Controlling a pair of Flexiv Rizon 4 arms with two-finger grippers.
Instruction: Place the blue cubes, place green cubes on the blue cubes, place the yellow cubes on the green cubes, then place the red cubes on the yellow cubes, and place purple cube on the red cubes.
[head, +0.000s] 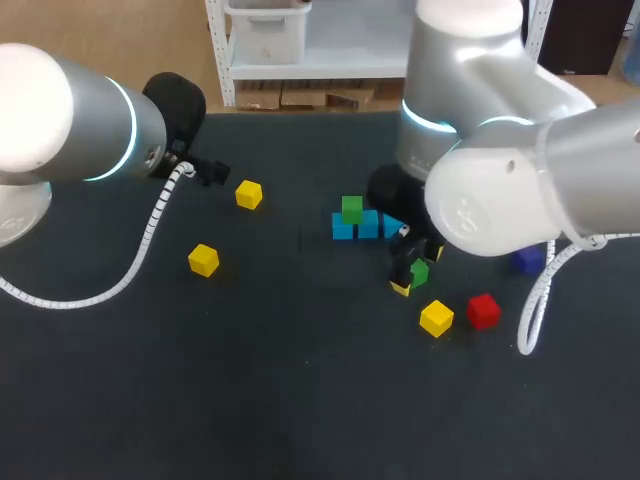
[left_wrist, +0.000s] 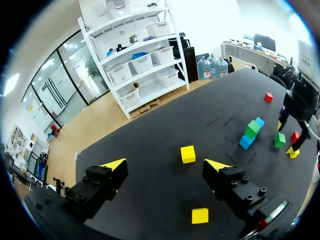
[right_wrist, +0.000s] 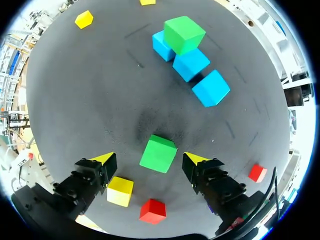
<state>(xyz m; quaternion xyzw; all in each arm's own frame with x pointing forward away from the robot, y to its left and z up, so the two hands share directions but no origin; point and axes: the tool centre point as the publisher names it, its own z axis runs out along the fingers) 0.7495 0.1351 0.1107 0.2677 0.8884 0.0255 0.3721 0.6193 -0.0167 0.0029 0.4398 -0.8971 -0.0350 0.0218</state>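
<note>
Right pincer (right_wrist: 149, 159), spread, straddles green cube (head: 419, 272), lower right of centre; next, we judge: pinch, lift onto blue cubes (right_wrist: 190, 64).

Eleven cubes (right_wrist: 158, 154), five colours

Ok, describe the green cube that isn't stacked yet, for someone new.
On the table, find the row of blue cubes, then my right gripper beside it. The green cube lies alone between its open fingers; the other green cube rests on top of two blue ones.
</note>
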